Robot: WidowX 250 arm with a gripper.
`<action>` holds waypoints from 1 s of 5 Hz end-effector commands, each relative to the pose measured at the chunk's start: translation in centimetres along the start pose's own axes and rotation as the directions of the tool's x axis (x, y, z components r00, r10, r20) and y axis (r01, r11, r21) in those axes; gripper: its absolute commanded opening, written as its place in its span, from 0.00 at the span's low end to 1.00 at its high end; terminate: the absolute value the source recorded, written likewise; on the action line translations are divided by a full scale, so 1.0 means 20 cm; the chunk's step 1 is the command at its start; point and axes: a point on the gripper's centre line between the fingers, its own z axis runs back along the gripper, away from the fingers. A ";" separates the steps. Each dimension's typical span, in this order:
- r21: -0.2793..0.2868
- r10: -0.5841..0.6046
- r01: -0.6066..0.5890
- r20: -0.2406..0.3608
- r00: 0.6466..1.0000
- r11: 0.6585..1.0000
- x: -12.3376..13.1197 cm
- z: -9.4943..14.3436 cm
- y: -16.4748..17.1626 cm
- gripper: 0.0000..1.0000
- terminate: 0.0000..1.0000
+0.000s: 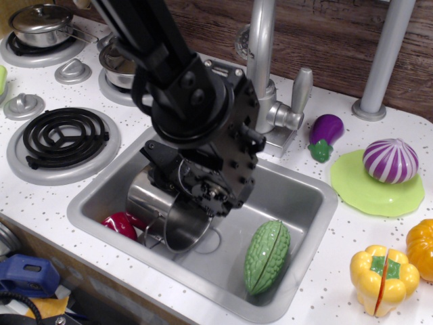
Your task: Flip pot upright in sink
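The shiny steel pot [150, 203] lies tilted on its side in the left part of the grey sink [298, 203], its open mouth facing front right and a wire loop handle hanging at its front. My black gripper [184, 202] reaches down into the sink and sits on the pot's upper rim, seemingly shut on it. The fingertips are hidden behind the gripper body.
A green gourd [266, 256] lies in the sink's right front and a red toy [120, 225] by the pot's left. The faucet [261, 68] stands behind. A coil burner [64, 137], two lidded pots [40, 24], an eggplant [326, 131], an onion [390, 160] and a yellow pepper [381, 279] surround the sink.
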 end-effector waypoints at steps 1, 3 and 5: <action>-0.033 0.042 -0.041 0.027 0.999 0.999 0.08 0.05 0.05 0.00 0.00; -0.121 0.040 -0.047 -0.056 0.998 0.992 0.13 0.10 0.08 0.00 0.00; -0.227 0.072 -0.079 -0.040 0.997 0.971 0.11 0.06 0.06 1.00 0.00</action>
